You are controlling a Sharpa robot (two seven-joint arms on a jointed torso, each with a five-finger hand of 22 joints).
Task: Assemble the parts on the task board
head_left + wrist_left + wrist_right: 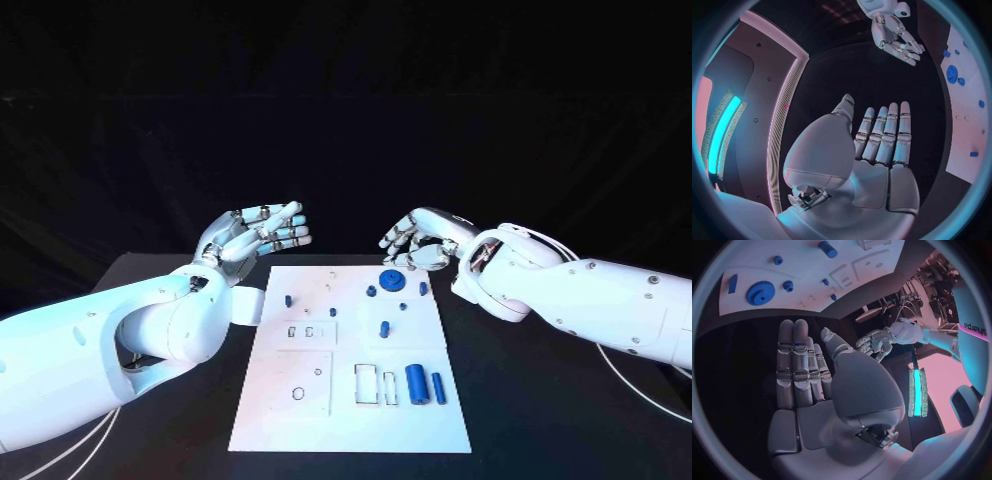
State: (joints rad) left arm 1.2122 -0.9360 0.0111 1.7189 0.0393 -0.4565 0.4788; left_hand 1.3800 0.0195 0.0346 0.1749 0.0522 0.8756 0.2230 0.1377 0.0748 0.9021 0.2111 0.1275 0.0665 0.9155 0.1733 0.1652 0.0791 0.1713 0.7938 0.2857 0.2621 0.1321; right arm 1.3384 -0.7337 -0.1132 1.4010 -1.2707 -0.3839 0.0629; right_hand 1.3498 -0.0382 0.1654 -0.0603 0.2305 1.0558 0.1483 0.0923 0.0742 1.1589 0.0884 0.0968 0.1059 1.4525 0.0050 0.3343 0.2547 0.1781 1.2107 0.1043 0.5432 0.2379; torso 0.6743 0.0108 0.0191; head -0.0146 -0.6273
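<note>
White smooth-shelled arms; silver segmented hands; thin white cables.

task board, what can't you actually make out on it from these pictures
- Task board, head view: the small outlined cut-outs and dark marks are too small to tell what they are.
- Blue gear, head view: the right hand hovers beside it; contact cannot be judged.
- Left wrist view: the board is cut off by the circle's rim.
- Right wrist view: the board's far parts are cut off likewise.
</note>
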